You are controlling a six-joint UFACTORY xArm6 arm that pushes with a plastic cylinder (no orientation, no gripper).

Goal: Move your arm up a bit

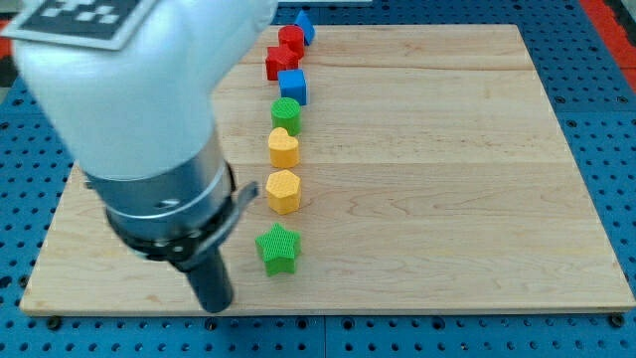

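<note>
My tip (217, 306) rests on the board near the view's bottom edge, left of the green star block (278, 249) and apart from it. Above the star, a line of blocks runs toward the view's top: a yellow hexagon block (283, 191), a yellow heart block (283, 147), a green round block (286, 113), a blue cube block (293, 86), two red blocks (279, 62) (291, 39) and a blue block (304, 25). The arm's white body hides the board's upper left part.
The wooden board (447, 179) lies on a blue perforated table (606, 119). The board's bottom edge (397, 314) runs just below my tip.
</note>
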